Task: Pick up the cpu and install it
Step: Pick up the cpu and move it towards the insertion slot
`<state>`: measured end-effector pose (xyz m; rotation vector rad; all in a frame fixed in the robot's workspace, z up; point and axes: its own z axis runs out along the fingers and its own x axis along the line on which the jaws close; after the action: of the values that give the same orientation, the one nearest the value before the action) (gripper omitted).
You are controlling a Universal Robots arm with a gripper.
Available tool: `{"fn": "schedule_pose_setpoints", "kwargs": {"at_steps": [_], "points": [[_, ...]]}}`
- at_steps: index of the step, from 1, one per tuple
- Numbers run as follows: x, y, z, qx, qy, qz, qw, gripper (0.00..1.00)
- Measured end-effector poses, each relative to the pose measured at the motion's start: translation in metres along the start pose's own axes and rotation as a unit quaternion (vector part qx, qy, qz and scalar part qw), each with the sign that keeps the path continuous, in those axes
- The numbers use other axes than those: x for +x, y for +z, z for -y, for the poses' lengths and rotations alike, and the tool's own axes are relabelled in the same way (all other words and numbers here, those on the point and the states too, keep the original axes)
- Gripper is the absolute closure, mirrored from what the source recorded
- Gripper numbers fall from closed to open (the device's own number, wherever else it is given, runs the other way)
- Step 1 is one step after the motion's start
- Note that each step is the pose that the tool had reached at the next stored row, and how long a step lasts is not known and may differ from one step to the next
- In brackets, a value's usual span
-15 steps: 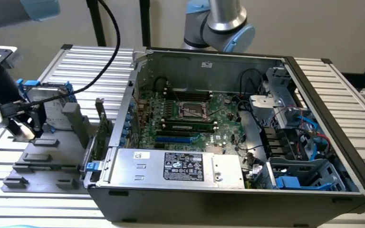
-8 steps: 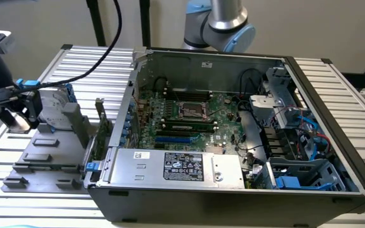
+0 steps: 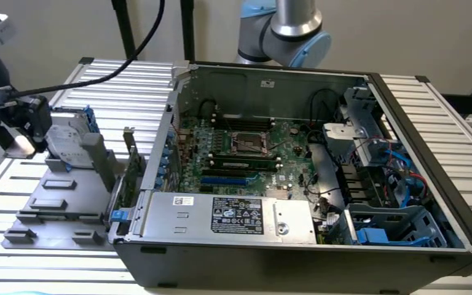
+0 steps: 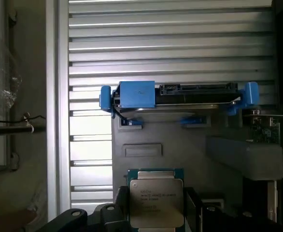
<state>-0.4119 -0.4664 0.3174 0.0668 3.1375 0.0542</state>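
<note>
Silver-grey cpu [image 4: 156, 203] (lid print unreadable) is near the blue-framed drive [image 4: 194, 92].

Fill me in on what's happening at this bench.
A robot arm's gripper hangs over the grey parts stand at the exterior view's left, beside an open computer case. In the wrist view the cpu sits close to the gripper, with a blue-framed hard drive beyond it. I cannot tell if the chip is gripped. The motherboard socket looks empty, so the chip is not yet installed.

Slatted table [image 3: 441, 104] — bearing computer case [image 3: 302, 267] and grey tray [image 3: 56, 206].
</note>
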Motion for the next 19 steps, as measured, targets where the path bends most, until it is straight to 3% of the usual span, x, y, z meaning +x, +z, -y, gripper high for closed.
{"fn": "schedule_pose_setpoints", "kwargs": {"at_steps": [4,14,19], "points": [[-0.01,-0.0183,-0.0011,0.0,0.0,-0.0017,1.0,0.45],[-0.056,-0.0603,-0.0045,0.0004,0.0,-0.01,0.9999,0.45],[-0.078,-0.0697,-0.0058,0.0001,0.0,-0.0115,0.9999,0.45]]}}
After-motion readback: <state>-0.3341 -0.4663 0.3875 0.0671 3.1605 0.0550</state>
